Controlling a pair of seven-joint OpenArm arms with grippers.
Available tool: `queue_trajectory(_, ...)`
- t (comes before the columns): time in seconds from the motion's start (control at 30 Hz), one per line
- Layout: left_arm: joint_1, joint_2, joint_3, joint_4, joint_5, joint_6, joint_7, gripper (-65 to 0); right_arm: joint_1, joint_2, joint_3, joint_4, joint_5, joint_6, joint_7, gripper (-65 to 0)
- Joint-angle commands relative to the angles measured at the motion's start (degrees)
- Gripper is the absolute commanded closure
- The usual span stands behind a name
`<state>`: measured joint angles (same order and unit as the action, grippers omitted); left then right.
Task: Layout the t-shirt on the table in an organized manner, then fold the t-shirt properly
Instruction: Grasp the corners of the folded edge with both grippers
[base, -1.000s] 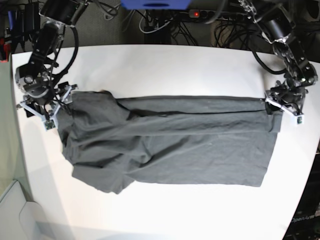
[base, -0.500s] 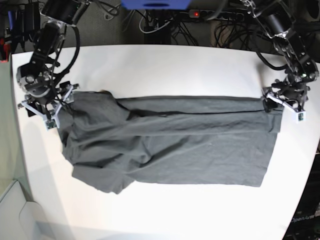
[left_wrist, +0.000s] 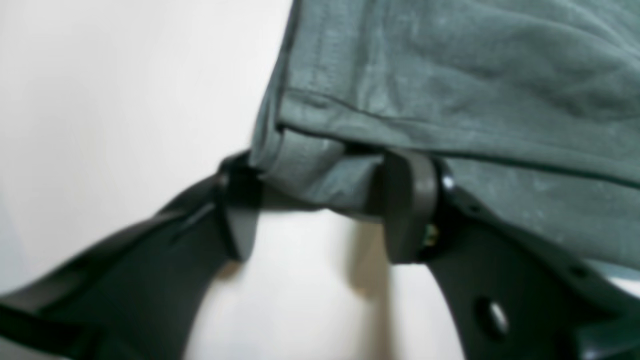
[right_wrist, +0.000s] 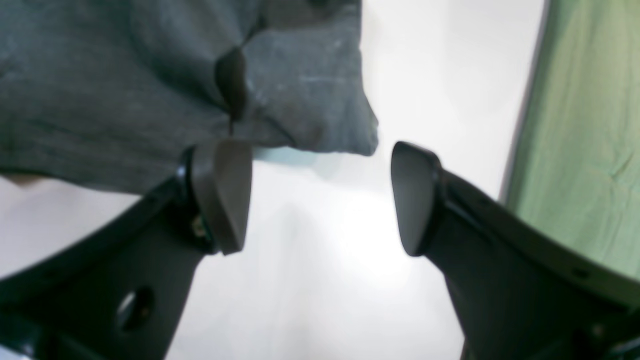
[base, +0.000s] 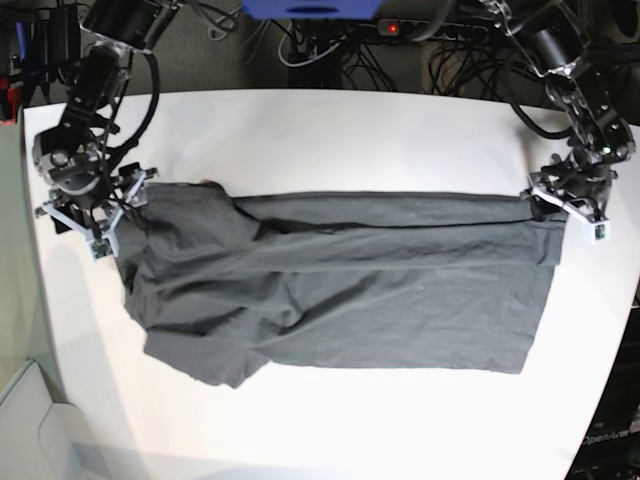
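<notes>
Left wrist view: the left gripper (left_wrist: 320, 205) has its two fingers (left_wrist: 407, 200) astride a folded corner of the one t-shirt (left_wrist: 450, 85).

Right wrist view: the right gripper (right_wrist: 320, 197) spreads its two fingers (right_wrist: 222, 192) wide, holding nothing; a shirt edge lies just ahead.

Base view: one grey t-shirt lies rumpled across the middle of the white tabletop (base: 330, 135), one gripper at each end.

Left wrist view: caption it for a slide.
Left gripper straddling a folded hem corner of the grey t-shirt above the white table.
</notes>
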<state>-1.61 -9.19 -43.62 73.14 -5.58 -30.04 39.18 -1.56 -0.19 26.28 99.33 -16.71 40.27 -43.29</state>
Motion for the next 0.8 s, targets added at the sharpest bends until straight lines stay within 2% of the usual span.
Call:
queue_trajectory(0.0, -0.64, -0.79, -0.03, 0.75, -0.7, 0.02, -0.8, -32.1, 0.9, 0.23, -0.04, 0.93, 0.31, -0.27, 1.05, -43.9)
queue_trajectory(0.43, -0.64, -0.79, -0.03, 0.75, -0.61, 0.11, -0.89, -4.6, 2.75, 0.23, 0.22, 0.76, 0.31, -0.27, 1.05, -43.9)
queue_trajectory(0.57, -0.64, -0.79, -0.03, 0.75, -0.61, 0.11, -0.63, -0.4, 4.42, 0.67, 0.31, -3.46, 0.23, -0.27, 1.05, -43.9)
queue_trajectory(0.77, -0.64, -1.14, -0.03, 0.75, -0.61, 0.11, -0.54, -0.6, 7.58, 2.16, 4.71, -9.7, 0.14, -0.27, 0.96, -43.9)
